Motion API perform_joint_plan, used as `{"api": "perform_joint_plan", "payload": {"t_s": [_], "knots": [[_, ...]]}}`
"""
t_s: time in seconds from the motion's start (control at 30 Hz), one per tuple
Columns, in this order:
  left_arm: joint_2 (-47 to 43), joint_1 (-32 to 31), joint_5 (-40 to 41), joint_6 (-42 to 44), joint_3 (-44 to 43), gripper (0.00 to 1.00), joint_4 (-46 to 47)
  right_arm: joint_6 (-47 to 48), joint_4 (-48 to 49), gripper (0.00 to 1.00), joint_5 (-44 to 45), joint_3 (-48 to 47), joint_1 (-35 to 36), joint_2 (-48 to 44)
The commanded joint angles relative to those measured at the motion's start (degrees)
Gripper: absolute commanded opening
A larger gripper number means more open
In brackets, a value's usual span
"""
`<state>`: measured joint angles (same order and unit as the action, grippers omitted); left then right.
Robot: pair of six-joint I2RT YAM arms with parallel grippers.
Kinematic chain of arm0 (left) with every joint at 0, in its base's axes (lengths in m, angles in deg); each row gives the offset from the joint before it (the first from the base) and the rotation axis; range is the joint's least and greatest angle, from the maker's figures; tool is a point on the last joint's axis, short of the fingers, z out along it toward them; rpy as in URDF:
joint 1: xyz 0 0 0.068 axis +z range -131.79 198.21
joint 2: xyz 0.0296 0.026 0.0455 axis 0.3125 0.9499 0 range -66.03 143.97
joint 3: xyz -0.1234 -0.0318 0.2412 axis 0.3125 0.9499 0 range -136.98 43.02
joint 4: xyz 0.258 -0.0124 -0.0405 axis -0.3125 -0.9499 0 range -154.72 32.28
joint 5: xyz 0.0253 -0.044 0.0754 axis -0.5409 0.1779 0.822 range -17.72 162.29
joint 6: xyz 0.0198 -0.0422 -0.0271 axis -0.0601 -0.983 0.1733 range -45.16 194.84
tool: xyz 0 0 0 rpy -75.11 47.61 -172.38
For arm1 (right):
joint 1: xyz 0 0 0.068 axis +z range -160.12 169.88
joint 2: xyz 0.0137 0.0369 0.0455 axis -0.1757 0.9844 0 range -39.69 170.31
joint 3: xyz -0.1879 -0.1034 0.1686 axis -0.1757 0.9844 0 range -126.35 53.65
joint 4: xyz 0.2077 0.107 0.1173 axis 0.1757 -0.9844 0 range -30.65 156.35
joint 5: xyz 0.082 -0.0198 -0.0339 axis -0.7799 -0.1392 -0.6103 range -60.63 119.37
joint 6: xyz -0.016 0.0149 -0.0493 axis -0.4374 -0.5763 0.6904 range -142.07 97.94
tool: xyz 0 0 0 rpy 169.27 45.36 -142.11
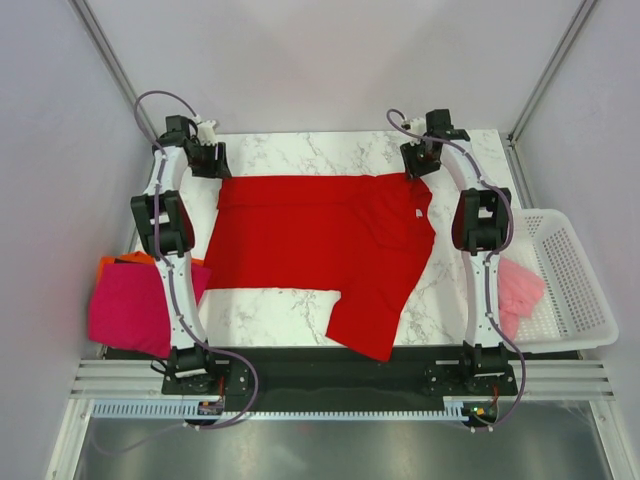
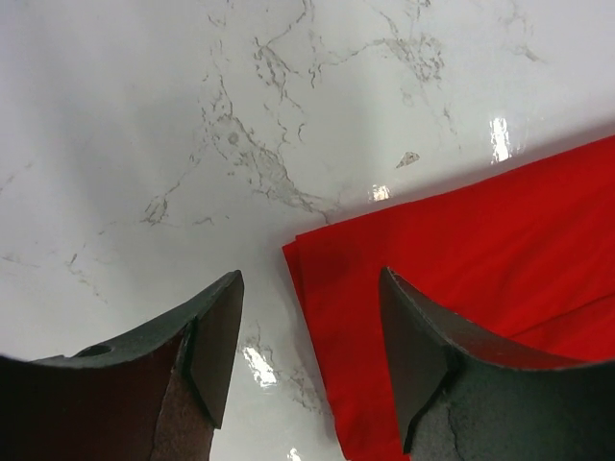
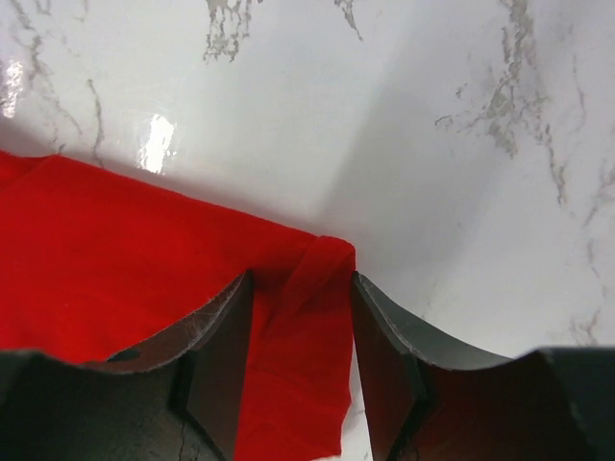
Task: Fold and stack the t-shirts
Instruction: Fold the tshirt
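A bright red t-shirt point(image 1: 320, 240) lies spread on the marble table point(image 1: 300, 150), its near right part hanging towards the front edge. A small white label point(image 1: 418, 213) shows near its right side. My left gripper point(image 1: 210, 160) is open over the shirt's far left corner point(image 2: 327, 259); one finger is over bare marble, the other over cloth, and it holds nothing point(image 2: 309, 288). My right gripper point(image 1: 418, 160) is at the far right corner. Its jaws stand apart, straddling a raised fold of red cloth point(image 3: 317, 269) that fills the gap between them point(image 3: 302, 283).
A folded magenta t-shirt point(image 1: 130, 305) lies on an orange one point(image 1: 125, 260) at the table's near left corner. A pale pink t-shirt point(image 1: 520, 285) lies in the white perforated basket point(image 1: 575, 280) at the right. Grey walls enclose the back and sides.
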<state>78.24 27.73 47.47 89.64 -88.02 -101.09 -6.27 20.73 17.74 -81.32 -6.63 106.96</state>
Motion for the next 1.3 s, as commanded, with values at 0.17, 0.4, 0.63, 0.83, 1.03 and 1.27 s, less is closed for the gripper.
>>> {"api": "perform_joint_plan", "payload": {"t_s": [0.17, 0.4, 0.63, 0.83, 1.03, 1.27], "knots": [[1.4, -0.7, -1.0, -1.7, -3.3, 0.65, 1.7, -2.0, 3.5, 0.54, 1.3, -4.7, -0.6, 2.9], [1.4, -1.3, -0.8, -1.4, -3.2, 0.62, 1.5, -2.3, 3.7, 0.54, 1.0, -5.0, -0.6, 4.6], [1.5, -2.6, 2.0, -1.9, -2.5, 0.59, 1.3, -2.7, 3.7, 0.43, 1.0, -5.0, -0.6, 5.3], [0.8, -3.4, 4.9, -1.3, -0.2, 0.56, 0.6, -2.8, 3.8, 0.38, 2.1, -4.8, -0.6, 5.1], [0.1, -3.5, 9.5, -1.7, 1.7, 0.55, 0.7, -2.9, 3.8, 0.38, 2.5, -4.9, -0.6, 5.0], [-1.0, -3.1, 12.5, -1.8, 2.1, 0.54, 1.6, -2.9, 3.9, 0.38, 2.8, -4.8, -0.6, 5.0]]}}
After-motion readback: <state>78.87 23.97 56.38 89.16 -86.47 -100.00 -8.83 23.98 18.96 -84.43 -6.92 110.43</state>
